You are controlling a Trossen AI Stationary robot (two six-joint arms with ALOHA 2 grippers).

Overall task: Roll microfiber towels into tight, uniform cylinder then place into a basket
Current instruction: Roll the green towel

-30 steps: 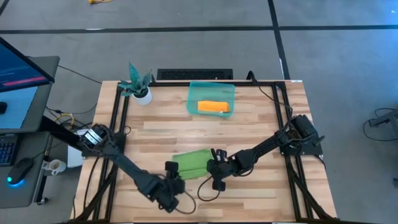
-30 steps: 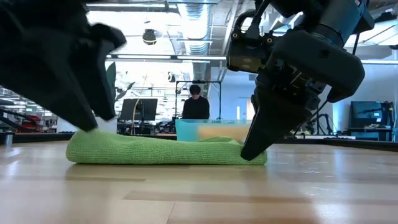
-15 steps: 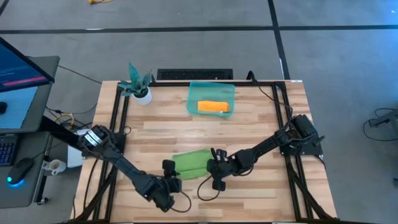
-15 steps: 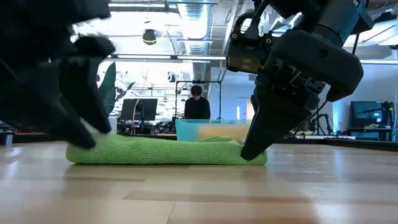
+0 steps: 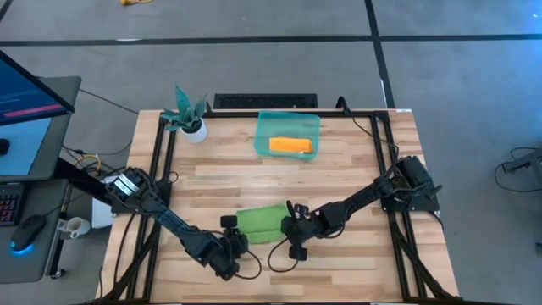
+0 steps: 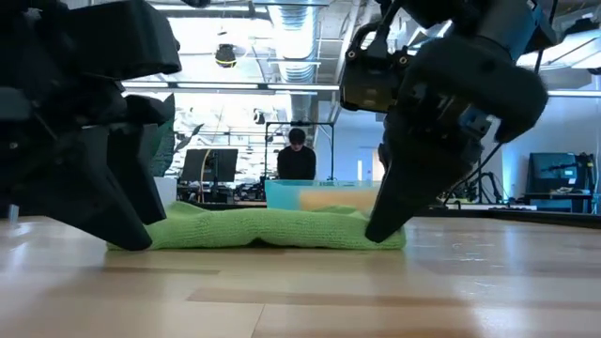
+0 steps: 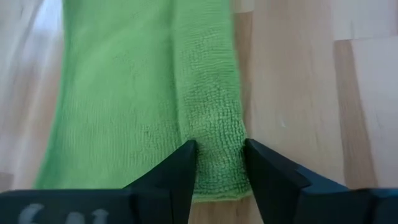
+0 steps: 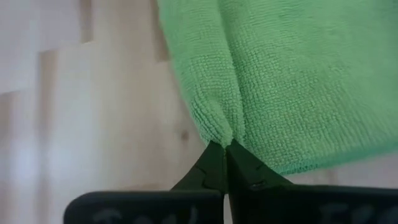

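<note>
The right gripper grips one end of the green towel (image 5: 261, 222) on the worktop (image 5: 356, 178) while the left closes around the other, both low against the wood.

The right gripper (image 8: 225, 149) has its fingers pressed together on a pinched fold at one corner of the cloth, while the left gripper (image 7: 217, 163) has its fingers part-way apart, straddling the rolled edge at the opposite end, which fills the gap between them. Between the two grippers the green towel lies as a low, partly rolled strip, arching slightly off the wood in the middle in the low view. Well beyond the grippers, toward the far edge of the worktop, the teal basket (image 5: 265, 125) holds the orange towel (image 5: 290, 146), rolled and lying inside it. A potted plant (image 5: 188, 117) stands near the basket, toward the left arm's side.
</note>
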